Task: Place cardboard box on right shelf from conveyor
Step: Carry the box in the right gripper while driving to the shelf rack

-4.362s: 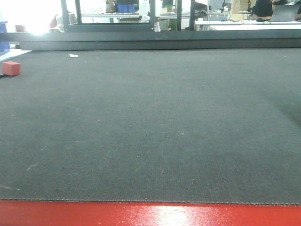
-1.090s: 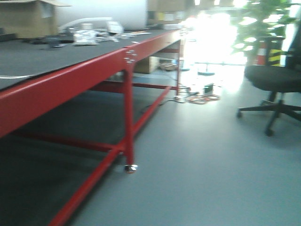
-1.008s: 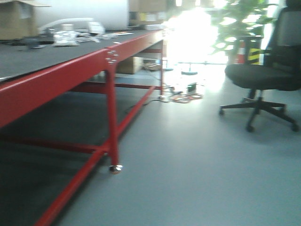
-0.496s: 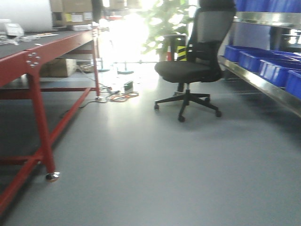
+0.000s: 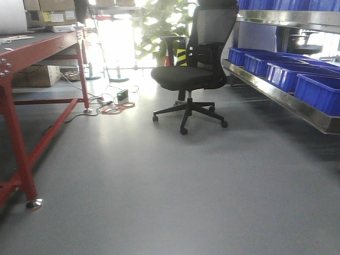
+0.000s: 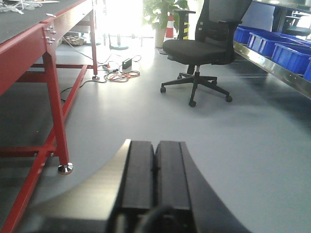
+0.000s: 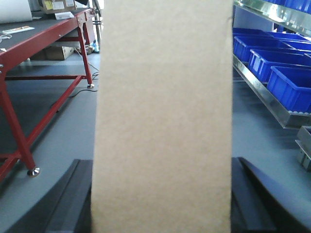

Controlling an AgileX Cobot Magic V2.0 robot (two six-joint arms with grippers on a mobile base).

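**Colour log, current frames**

- cardboard box (image 7: 163, 116): plain tan, unmarked, no print.
- left gripper (image 6: 155, 170): matte black.
- workbench (image 5: 16, 133): red frame, dark grey top.
- bins (image 5: 319, 93): saturated blue.
- right shelf (image 5: 276, 98): shiny silver steel.
- office chair (image 5: 194, 74): black.
- floor (image 5: 175, 186): uniform pale grey.
- plant (image 5: 159, 26): green.

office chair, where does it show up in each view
Front-facing: office chair just right of centre, upper half.
Left wrist: office chair upper right of centre, beyond the shut left end effector.
Right wrist: not in view; the cardboard box fills the middle.
Shared landmark: red workbench along the left side of all three.
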